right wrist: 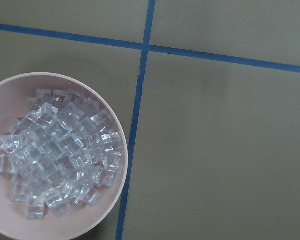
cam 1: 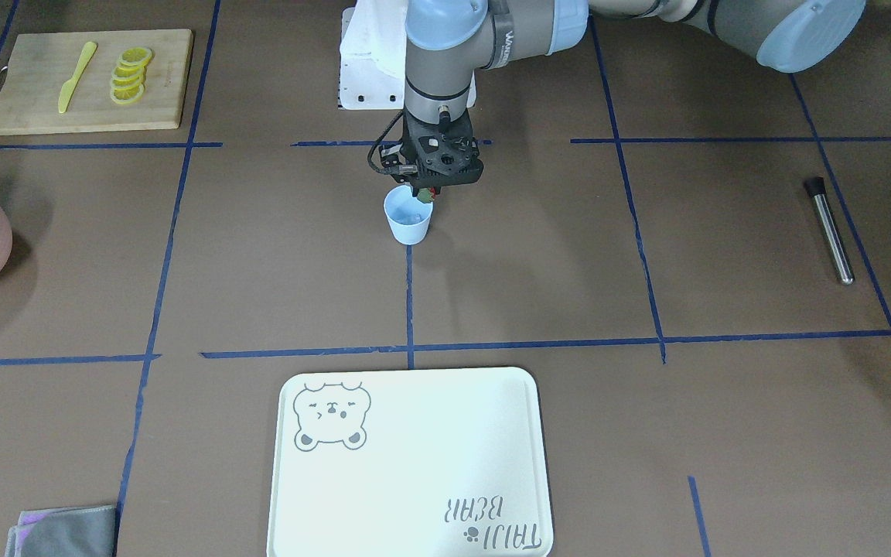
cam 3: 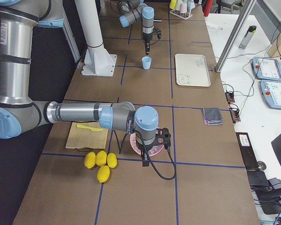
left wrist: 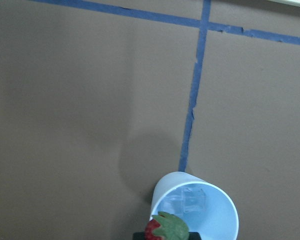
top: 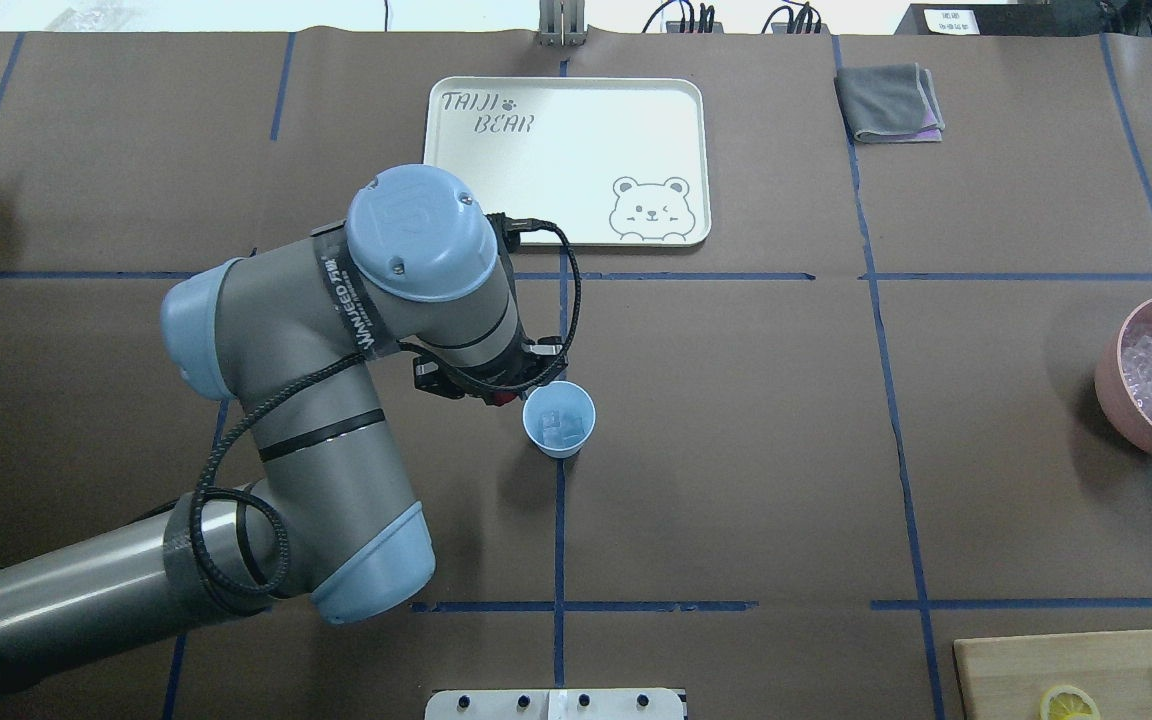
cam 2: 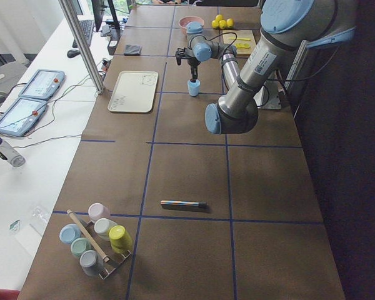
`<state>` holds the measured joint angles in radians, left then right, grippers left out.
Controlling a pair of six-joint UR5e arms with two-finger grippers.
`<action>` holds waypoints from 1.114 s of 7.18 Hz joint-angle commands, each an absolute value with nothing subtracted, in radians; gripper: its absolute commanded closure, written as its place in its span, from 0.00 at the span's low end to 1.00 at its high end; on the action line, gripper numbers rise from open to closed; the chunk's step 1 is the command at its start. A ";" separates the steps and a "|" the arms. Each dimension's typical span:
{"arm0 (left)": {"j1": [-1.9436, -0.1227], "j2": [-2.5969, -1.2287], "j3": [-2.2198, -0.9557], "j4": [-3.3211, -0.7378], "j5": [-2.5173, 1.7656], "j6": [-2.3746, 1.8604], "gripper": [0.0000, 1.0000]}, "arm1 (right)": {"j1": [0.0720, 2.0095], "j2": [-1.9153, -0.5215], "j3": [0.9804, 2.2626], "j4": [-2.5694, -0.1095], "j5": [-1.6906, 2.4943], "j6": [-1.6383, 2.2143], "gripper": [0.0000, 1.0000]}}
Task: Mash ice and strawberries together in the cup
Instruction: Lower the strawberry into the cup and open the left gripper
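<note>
Cup: a small pale-blue tapered plastic tumbler (cam 1: 408,230), upright on the brown table (cam 1: 260,271), with a few clear ice cubes (left wrist: 190,199) inside.
Left gripper (cam 1: 424,193): clenched on the tiny red strawberry with a green leafy top (left wrist: 165,228), apparently just above the cup's rim.
Right gripper (cam 3: 145,161): hovers over the pink bowl (right wrist: 112,202) heaped with glassy ice (right wrist: 60,155); whether it is clenched or released I cannot tell.

strawberry (left wrist: 162,231) at cup (left wrist: 222,220) rim, ice (left wrist: 190,199) inside
</note>
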<state>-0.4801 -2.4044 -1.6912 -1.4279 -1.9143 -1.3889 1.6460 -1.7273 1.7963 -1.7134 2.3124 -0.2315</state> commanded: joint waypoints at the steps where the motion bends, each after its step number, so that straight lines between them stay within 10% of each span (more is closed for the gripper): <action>1: -0.466 -2.410 -1.674 -1.440 -1.914 -1.399 0.95 | 1.646 -1.727 1.795 -1.713 2.312 -0.232 0.01; 5: -0.463 -2.414 -1.649 -1.442 -1.914 -1.402 0.76 | 1.646 -1.727 1.795 -1.713 2.312 -0.235 0.01; 7: -0.463 -2.430 -1.599 -1.526 -1.914 -1.469 0.52 | 1.646 -1.727 1.795 -1.713 2.312 -0.236 0.01; 8: -0.463 -2.443 -1.556 -1.573 -1.913 -1.494 0.24 | 1.646 -1.727 1.795 -1.713 2.312 -0.236 0.01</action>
